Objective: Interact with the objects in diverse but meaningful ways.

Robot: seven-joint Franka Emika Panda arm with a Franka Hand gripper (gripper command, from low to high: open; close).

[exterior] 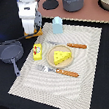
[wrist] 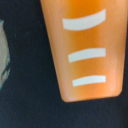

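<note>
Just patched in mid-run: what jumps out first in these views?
The white robot arm stands at the far corner of the striped mat, right over an orange-brown bread loaf that fills the wrist view. Mid-mat, a yellow cheese wedge lies on a tan plate, between a yellow box and orange-handled cutlery.

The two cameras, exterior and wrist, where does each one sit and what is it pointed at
Exterior view: off the arm, raised, looking down on the striped placemat, cheese wedge, yellow box and milk carton; the white arm shows, lowered over the bread loaf.
Wrist view: on the wrist, very close above the bread loaf on dark table; no claw fingers show.
Shared: only the bread loaf.
</note>
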